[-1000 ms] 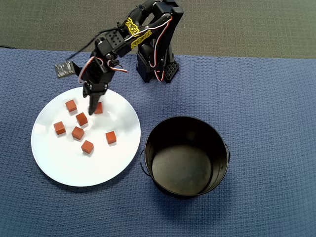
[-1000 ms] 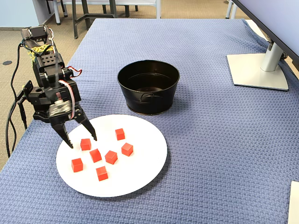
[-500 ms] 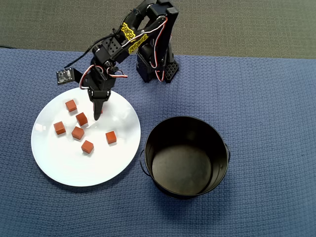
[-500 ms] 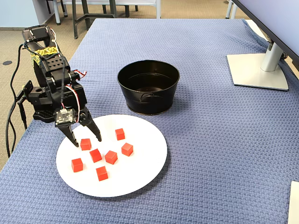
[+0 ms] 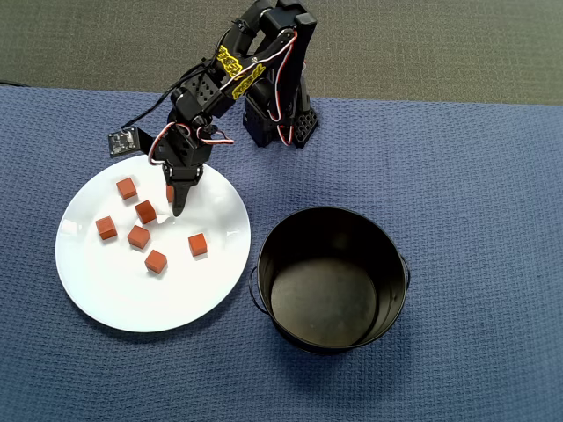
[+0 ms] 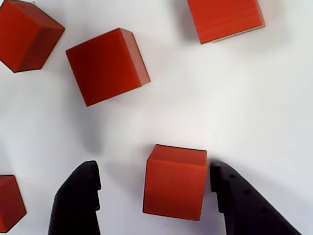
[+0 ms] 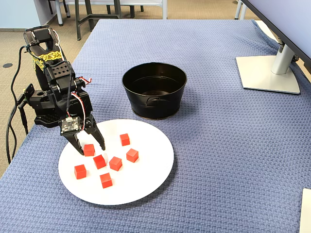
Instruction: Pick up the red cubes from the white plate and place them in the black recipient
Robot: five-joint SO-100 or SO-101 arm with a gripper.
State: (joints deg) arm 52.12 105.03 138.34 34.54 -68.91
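Red cubes [image 7: 115,163] scattered on the white plate [image 7: 146,182], seven in all in the fixed view, grouped toward the plate's arm-side half. One cube [image 6: 174,182] bracketed by the gripper [image 6: 155,181] in the wrist view: right finger [image 6: 234,200] touching or nearly touching the cube's side, left finger [image 6: 78,196] standing clear of it with bare plate between. Claw therefore spread apart around this cube, not yet clamped. Same cube [image 7: 89,149] seen between the two dark fingertips in the fixed view, resting on the plate close to its rim nearest the arm's base; mostly hidden beneath the gripper [image 5: 177,204] in the overhead view, only a sliver of red showing beside it.

Remaining cubes loose and apart from one another: in the overhead view, one [image 5: 127,187] near the plate's upper-left rim, one [image 5: 106,228] toward its left edge, three more clustered about the middle, and one [image 5: 198,244] lying nearest the pot. Four other cubes in the wrist view, three cut by the top and left borders, one wholly in view.

White plate [image 5: 106,299] lying flat on a blue woven cloth [image 5: 475,176], toward the cloth's left edge in the overhead view. Black recipient [image 5: 332,280] standing upright just beside the plate's right rim, interior bare and shiny, small handles on its sides. Arm base [image 5: 277,114] at the cloth's far edge. Monitor foot [image 7: 268,73] at the fixed view's right.
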